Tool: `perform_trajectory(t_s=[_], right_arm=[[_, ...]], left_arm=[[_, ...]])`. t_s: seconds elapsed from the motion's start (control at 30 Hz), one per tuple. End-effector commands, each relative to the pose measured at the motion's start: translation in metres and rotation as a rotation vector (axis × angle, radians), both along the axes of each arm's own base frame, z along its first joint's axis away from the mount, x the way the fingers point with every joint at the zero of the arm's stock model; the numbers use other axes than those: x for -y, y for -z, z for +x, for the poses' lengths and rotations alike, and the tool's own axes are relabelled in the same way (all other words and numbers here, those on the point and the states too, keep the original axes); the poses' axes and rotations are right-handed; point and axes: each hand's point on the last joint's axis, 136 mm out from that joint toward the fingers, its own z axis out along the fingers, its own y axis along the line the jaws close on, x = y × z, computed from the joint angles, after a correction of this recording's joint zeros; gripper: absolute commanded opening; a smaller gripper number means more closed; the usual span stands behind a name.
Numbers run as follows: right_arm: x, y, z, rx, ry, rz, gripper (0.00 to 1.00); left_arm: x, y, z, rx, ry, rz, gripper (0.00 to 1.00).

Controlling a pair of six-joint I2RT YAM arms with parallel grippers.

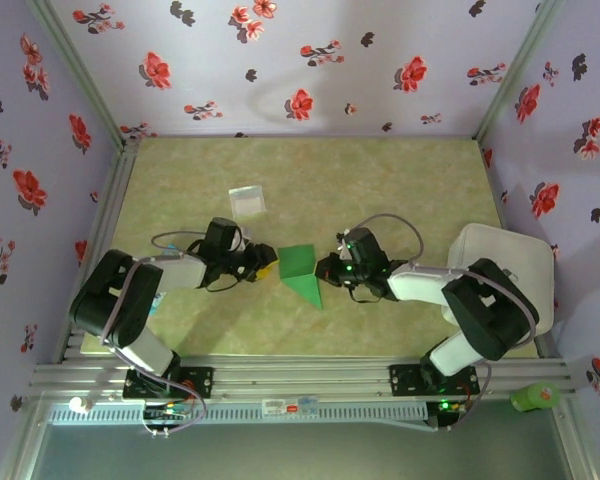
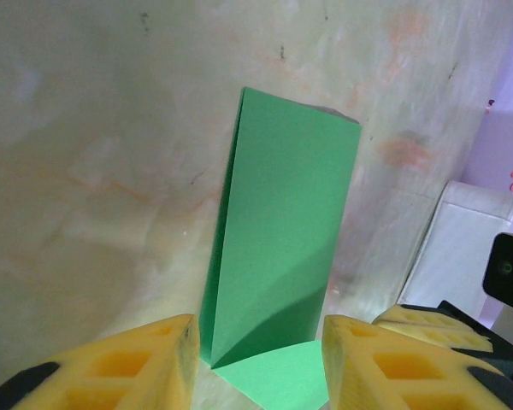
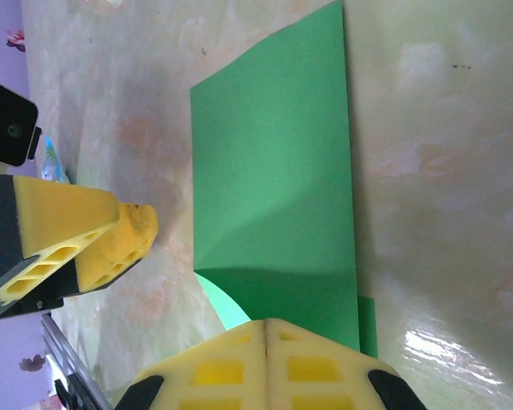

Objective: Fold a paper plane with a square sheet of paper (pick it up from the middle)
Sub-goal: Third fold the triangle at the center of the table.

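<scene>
Square sheet of paper sits at the middle of the table, right between the two arms, and we can see it is partly folded. One green panel stands up off the surface, and a pointed flap lies flat, aiming toward the near edge.

From the left wrist we look straight at that raised panel, crease on its left side. The left fingers are partly open, one yellow pad on each side of the paper's near end, gripping nothing. From above, the left fingers sit just beside the paper's left edge.

Over on the right, the right fingers are clenched tight, pad against pad. The green sheet runs in under them, so we read that as a pinch on the paper's edge. From above, the right fingers are up against the sheet's right side.

A small pale packet lies on the far left part of the table, well apart from the paper. A white object rests at the right edge, beside the right arm.
</scene>
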Motion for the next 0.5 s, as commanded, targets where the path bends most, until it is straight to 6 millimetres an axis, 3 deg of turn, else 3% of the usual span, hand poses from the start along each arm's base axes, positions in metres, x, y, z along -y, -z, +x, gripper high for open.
perform_trajectory(t_s=[0.0, 0.47], right_arm=[[0.001, -0.009, 0.002, 0.015, 0.008, 0.041, 0.01], [0.004, -0.01, 0.001, 0.016, 0.018, 0.068, 0.0]], left_arm=[[0.007, -0.004, 0.005, 0.013, 0.034, -0.022, 0.43], [0.023, 0.005, 0.004, -0.022, 0.071, -0.03, 0.42]])
